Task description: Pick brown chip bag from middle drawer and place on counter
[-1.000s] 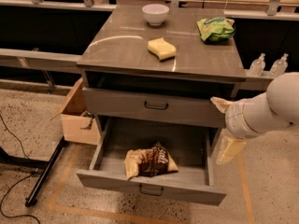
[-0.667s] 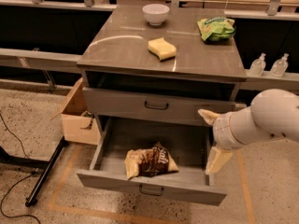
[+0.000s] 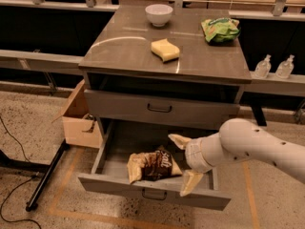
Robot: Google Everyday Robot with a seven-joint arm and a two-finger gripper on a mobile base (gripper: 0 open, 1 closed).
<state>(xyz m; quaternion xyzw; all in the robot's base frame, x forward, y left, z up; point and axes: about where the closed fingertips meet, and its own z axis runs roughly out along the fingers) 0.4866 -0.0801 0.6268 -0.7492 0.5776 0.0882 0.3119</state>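
The brown chip bag lies flat in the open middle drawer, left of centre, its white "Salt" lettering up. My gripper reaches in from the right on a white arm, just right of the bag and over the drawer. Its two tan fingers are spread wide, one toward the drawer's back and one toward its front, with nothing between them. The grey counter is the cabinet top above.
On the counter sit a white bowl, a yellow sponge and a green snack bag. The drawer above is closed. A cardboard box stands left of the cabinet. Two bottles stand at the right.
My gripper and arm have moved left, from beside the drawer's right end to over the drawer, close to the bag. The bag has not moved.
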